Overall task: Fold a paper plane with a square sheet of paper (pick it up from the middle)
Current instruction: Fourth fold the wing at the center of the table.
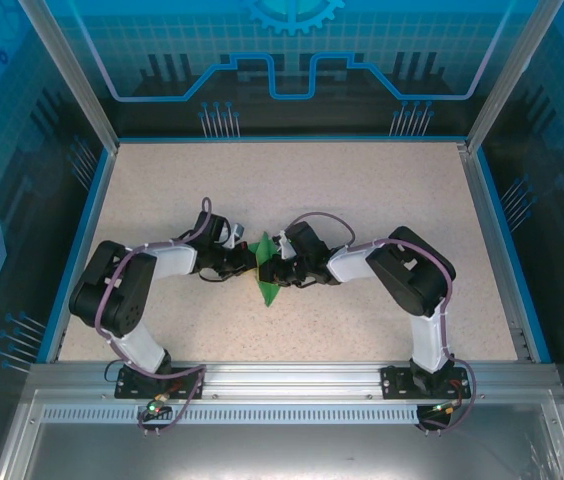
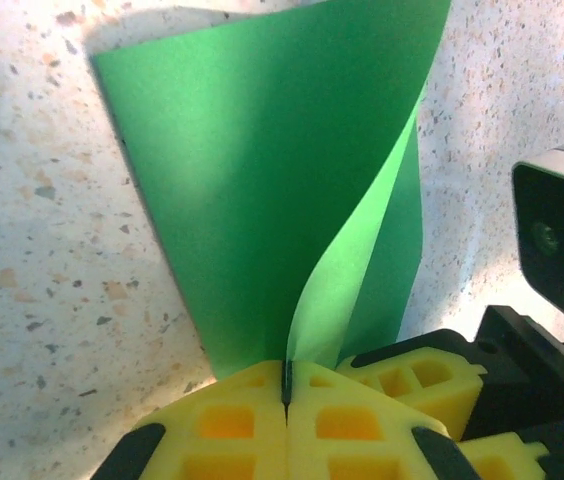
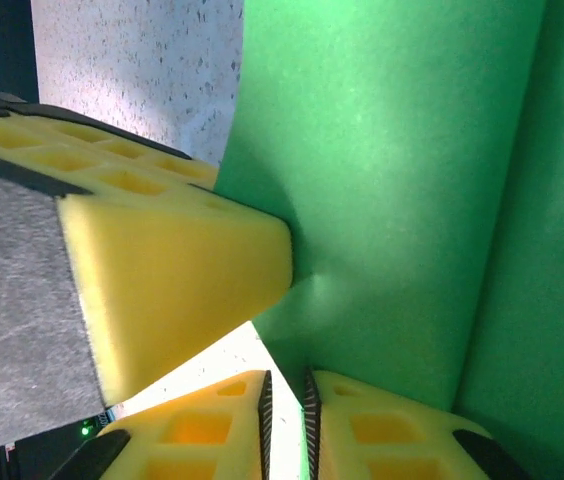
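The paper (image 1: 265,268) stands at the middle of the bench (image 1: 382,190) — left claw (image 1: 251,262) touching its left side, right claw (image 1: 277,272) its right.

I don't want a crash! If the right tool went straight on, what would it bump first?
Probably the green paper, right ahead of the right tool; the left tool's yellow finger is beside it. Depth is unclear.

A speckled beige tabletop (image 1: 362,190) sits inside blue translucent panel walls (image 1: 292,50) with aluminium corner posts (image 1: 70,75), evenly lit.
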Robot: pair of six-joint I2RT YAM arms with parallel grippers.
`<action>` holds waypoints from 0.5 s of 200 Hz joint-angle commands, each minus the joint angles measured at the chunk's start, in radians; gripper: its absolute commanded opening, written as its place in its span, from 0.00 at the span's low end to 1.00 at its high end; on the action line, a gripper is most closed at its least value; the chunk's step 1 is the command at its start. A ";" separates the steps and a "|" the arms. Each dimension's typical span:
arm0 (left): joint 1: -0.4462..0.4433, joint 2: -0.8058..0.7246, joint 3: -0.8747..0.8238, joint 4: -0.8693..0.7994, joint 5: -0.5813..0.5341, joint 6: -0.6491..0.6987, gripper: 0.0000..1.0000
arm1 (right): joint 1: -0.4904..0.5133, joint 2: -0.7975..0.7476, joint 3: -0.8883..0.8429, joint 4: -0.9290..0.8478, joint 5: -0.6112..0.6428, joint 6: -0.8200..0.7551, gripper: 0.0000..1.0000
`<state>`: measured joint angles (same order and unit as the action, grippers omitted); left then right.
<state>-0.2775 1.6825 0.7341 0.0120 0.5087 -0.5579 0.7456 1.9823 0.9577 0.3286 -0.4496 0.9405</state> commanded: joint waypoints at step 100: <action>0.011 0.051 0.040 -0.068 -0.045 0.079 0.00 | 0.012 -0.135 -0.064 -0.097 0.058 -0.051 0.29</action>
<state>-0.2775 1.7111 0.7460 -0.0227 0.4831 -0.5159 0.7483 1.9034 0.9226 0.2699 -0.4019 0.9142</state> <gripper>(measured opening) 0.045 0.296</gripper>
